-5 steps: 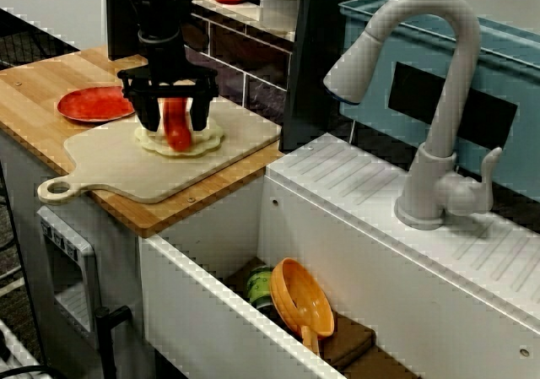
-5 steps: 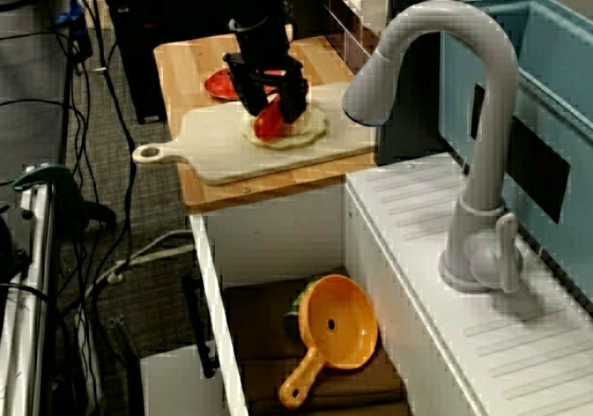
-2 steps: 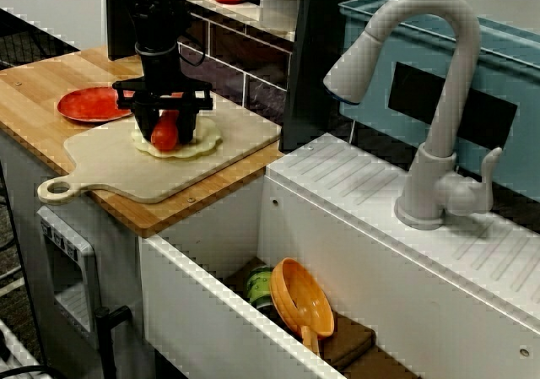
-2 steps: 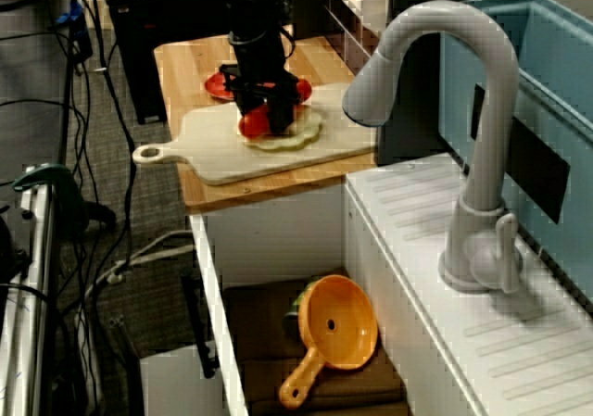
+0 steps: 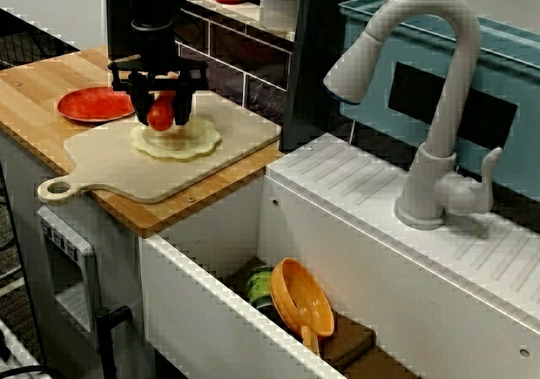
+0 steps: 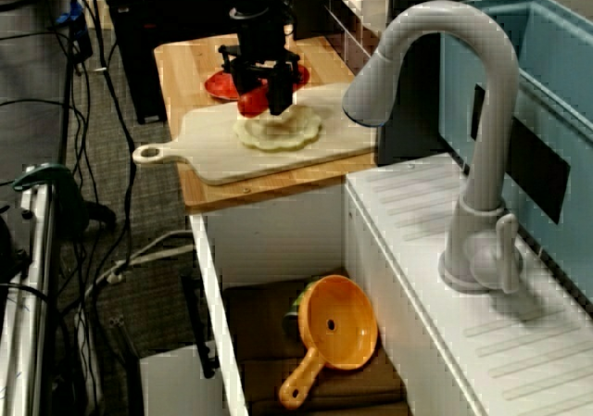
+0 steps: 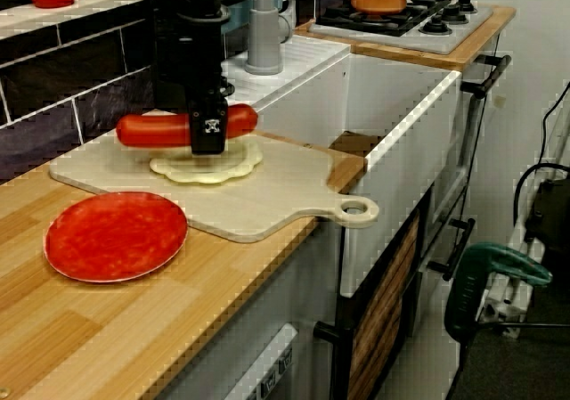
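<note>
The white sink (image 5: pixel 202 269) fills the near right of the view across the sink front, with an orange scoop (image 5: pixel 304 299) lying inside it. The grey tap (image 5: pixel 430 100) stands on the ribbed ledge at its far right. Left of the sink runs the wooden counter (image 5: pixel 34 100), and on it lies a pale cutting board (image 5: pixel 126 168) with its handle toward the near left. The black gripper (image 5: pixel 160 102) hangs straight down over the far part of the board. Its jaws are clamped on the middle of a red sausage (image 5: pixel 161 114). A red plate (image 5: pixel 89 105) sits on the counter just left of the board, and a pale yellow scalloped plate (image 5: pixel 181 141) lies on the board. In the view from the counter side, the sausage (image 7: pixel 142 130) lies level across the jaws, one end sticking out on each side. It hangs just above the yellow plate, apart from it and well clear of the red plate (image 7: pixel 116 235).
</note>
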Robot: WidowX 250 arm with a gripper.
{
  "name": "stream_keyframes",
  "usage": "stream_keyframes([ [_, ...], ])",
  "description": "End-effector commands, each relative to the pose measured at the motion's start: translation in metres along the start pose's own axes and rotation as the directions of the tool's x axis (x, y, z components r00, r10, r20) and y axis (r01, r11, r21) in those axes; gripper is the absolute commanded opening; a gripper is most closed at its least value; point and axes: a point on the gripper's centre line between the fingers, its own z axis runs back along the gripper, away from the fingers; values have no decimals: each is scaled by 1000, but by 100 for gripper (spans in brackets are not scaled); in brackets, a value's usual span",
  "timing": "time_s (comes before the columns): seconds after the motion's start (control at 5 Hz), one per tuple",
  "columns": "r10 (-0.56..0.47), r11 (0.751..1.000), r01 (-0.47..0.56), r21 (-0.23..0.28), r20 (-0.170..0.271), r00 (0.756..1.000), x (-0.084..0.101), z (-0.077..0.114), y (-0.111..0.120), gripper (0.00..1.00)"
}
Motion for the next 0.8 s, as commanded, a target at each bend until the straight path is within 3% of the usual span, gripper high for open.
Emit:
stream_keyframes([
  [0.0,17,999,-15,-36,60,998,21,33,6,0],
  [0.6,81,995,-76,-72,70,994,44,54,35,0],
])
